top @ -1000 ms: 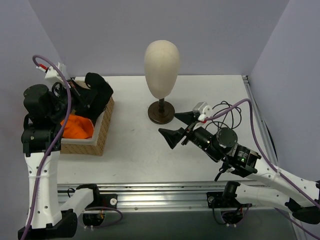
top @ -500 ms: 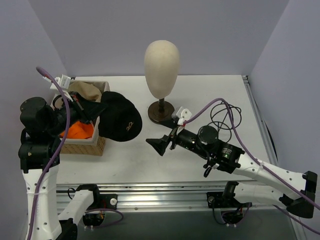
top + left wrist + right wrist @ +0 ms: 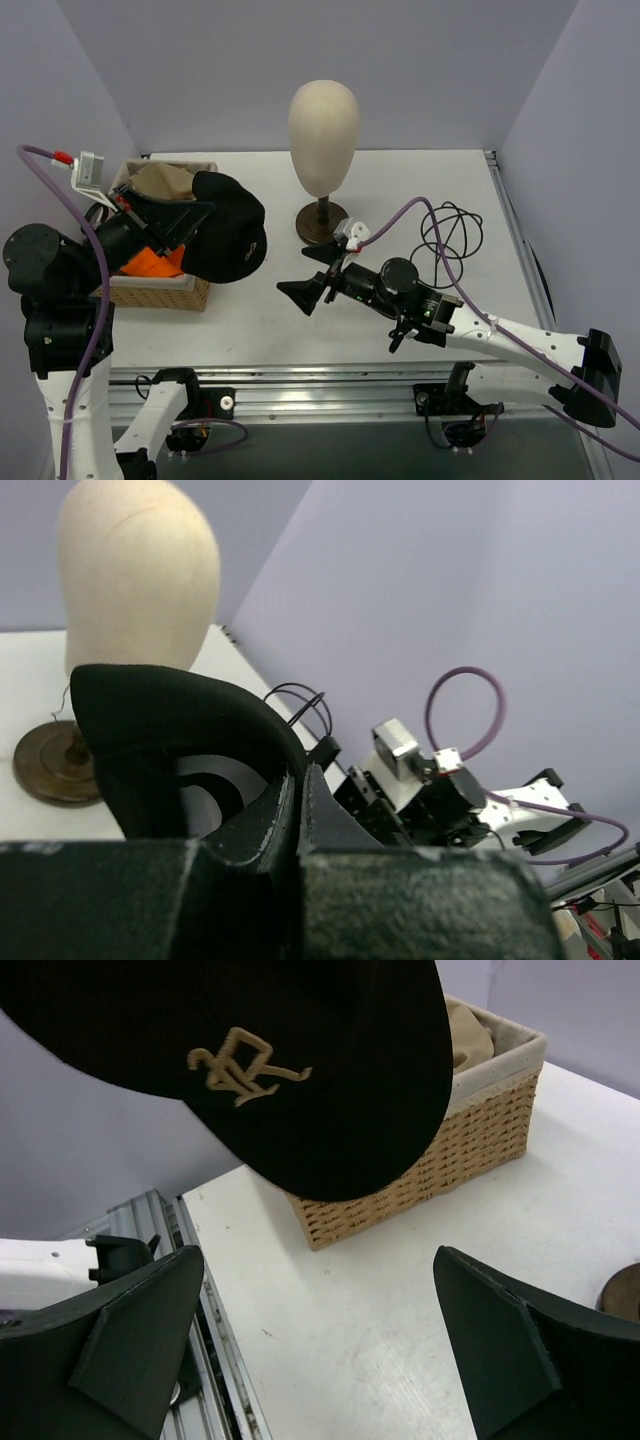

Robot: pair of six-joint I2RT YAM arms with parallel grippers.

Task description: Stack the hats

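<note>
Basket (image 3: 165,292) of woven wicker sits just below my left gripper (image 3: 190,213), whose jaws are pinched tight on the black cap (image 3: 228,240) with the gold "R", holding it in the air out past the basket's rim. My right gripper (image 3: 300,272) is spread wide and empty, with the cap hanging ahead of and above it. I judge the cap light and floppy, its brim the firmest place to take hold. Inside the basket lie a tan cap (image 3: 160,183) and, under the left gripper, an orange hat (image 3: 150,263).

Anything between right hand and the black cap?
No. Top view shows only bare table between the open right hand and the black cap.
</note>
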